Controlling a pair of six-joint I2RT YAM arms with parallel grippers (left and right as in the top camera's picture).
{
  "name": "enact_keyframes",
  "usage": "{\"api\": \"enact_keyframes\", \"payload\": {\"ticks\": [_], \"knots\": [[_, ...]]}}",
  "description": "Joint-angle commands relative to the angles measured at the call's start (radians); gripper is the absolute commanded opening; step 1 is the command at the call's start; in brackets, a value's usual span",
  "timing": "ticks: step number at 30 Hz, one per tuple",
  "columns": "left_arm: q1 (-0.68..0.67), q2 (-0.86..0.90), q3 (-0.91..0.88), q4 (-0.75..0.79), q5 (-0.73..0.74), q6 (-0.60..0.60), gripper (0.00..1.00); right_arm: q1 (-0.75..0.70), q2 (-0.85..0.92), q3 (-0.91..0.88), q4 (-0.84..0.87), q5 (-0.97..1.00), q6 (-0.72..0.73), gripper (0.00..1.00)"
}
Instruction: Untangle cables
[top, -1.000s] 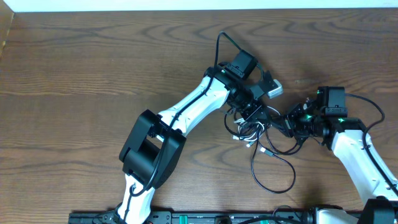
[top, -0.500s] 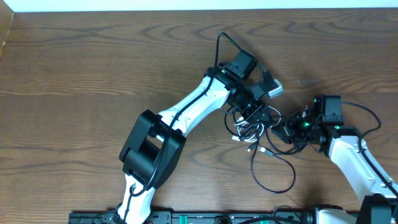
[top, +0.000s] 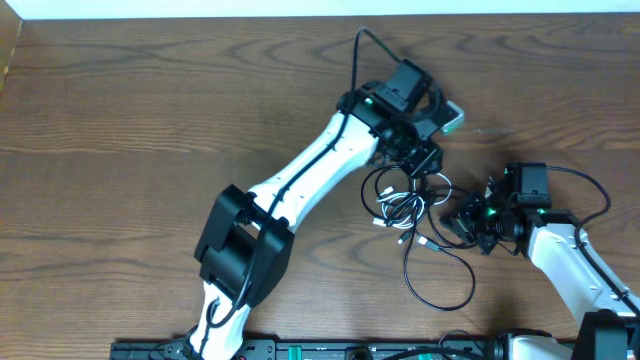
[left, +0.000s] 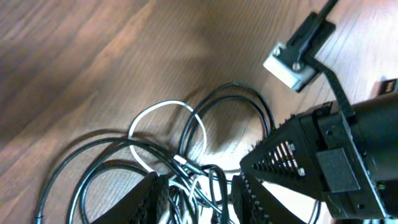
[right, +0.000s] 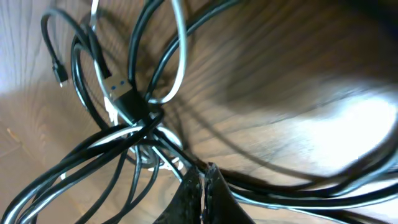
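The left arm (top: 310, 170) reaches across the wooden table (top: 150, 100) from the near edge towards the far right. A pale grey block (top: 450, 118) sits at its wrist. The left gripper (top: 424, 160) hangs just above the far edge of the cables (top: 400, 207). In the left wrist view its jaws are spread, with dark toothed fingers (left: 152, 196) on either side of a gap. Several black strands and part of the white cable (left: 166, 106) lie on the wood below that gap, and nothing there is pinched. The white cable curls in a loop among the black ones.

The tangle lies between the two grippers. From it a long black cable (top: 440, 280) trails in a wide loop towards the near edge of the table.

The right gripper (top: 463, 217) sits at the right side of the tangle, low over the wood. The right wrist view shows its jaws pressed together into one narrow tip (right: 200, 174). Black strands crowd right up to that tip, but whether one is caught in it cannot be told. Beyond the tip a black plug (right: 127, 99) with a bare metal end lies in the knot, crossed by the white loop (right: 180, 62).
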Motion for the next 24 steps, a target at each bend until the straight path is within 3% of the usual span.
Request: {"api": "enact_keyframes", "payload": {"ticks": [1, 5, 15, 21, 24], "knots": [[-0.054, 0.004, -0.019, -0.013, -0.098, 0.017, 0.39, -0.045, 0.002, -0.005, -0.016, 0.013, -0.034, 0.04], [-0.087, 0.004, -0.039, -0.013, -0.22, 0.019, 0.39, -0.114, 0.002, -0.005, -0.052, -0.073, -0.05, 0.07], [-0.108, 0.005, -0.113, 0.053, -0.266, 0.063, 0.39, -0.179, 0.002, -0.005, -0.11, -0.159, -0.137, 0.07], [-0.108, 0.005, -0.127, 0.082, -0.317, 0.063, 0.21, -0.179, 0.002, -0.005, -0.112, -0.158, -0.138, 0.08], [-0.108, 0.005, -0.13, 0.076, -0.317, 0.063, 0.19, -0.179, 0.002, -0.005, -0.112, -0.158, -0.138, 0.08]]}}
